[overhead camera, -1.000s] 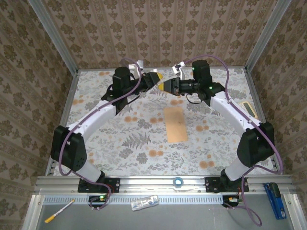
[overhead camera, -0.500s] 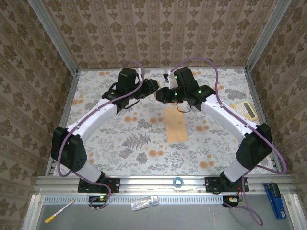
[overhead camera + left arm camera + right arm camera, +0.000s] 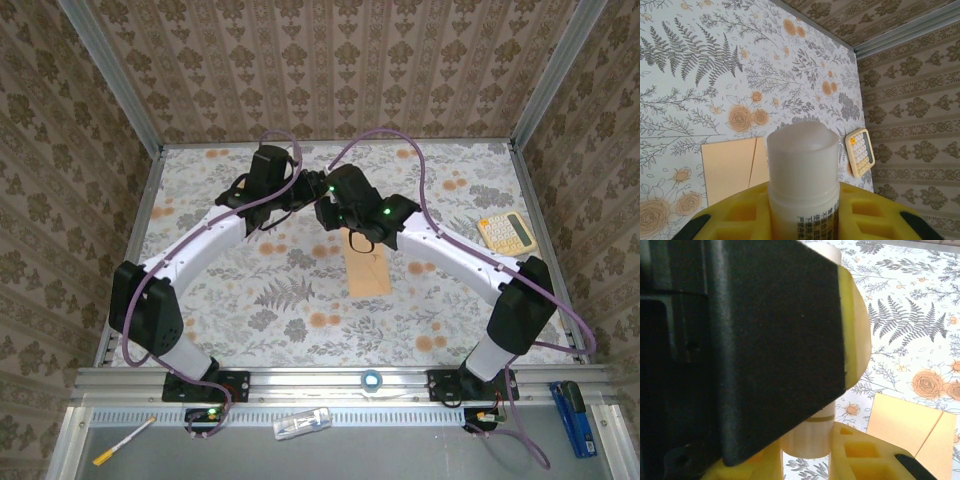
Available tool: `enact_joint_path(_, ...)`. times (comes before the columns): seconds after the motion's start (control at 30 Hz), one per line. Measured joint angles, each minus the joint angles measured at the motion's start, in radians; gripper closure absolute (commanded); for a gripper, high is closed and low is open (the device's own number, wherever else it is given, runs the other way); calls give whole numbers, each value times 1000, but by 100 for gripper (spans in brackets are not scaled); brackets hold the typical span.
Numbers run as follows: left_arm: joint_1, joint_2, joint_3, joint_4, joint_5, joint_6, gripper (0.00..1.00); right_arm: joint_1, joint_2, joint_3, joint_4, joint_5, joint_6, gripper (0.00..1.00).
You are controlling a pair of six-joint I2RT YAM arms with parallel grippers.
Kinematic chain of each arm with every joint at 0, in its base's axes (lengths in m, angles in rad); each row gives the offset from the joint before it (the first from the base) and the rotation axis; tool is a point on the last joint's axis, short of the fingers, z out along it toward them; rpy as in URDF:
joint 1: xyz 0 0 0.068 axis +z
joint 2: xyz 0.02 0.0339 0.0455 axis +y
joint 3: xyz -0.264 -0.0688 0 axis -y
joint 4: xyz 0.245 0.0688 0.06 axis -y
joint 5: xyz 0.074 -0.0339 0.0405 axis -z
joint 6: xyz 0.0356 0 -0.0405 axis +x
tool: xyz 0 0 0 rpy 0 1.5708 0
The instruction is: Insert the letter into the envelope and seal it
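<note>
The tan envelope lies flat mid-table, also showing in the left wrist view and the right wrist view. The letter is hidden. My left gripper hovers just beyond the envelope's far end. It is shut on a white glue stick that pokes out between its yellow fingers. My right gripper is pressed close against the left one. It is shut on a short white cylinder. The left gripper's black body blocks much of the right wrist view.
A pale yellow calculator lies near the right edge of the table, also showing in the left wrist view. A floral tablecloth covers the table. Patterned walls stand behind and on both sides. Small tools lie on the rail in front.
Both grippers have come together and dropped toward the envelope's far end. The right arm swung left, uncovering the calculator.
</note>
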Motion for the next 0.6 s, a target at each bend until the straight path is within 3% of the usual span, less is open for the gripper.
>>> enact_joint_path(0.4,-2,2,-1,29,26,-13,100,2,0,-6,0,19,-12,64)
enact_joint_path(0.6,-14,2,-6,91,77,-35,100,-39,-31,-71,26,-98,33,59)
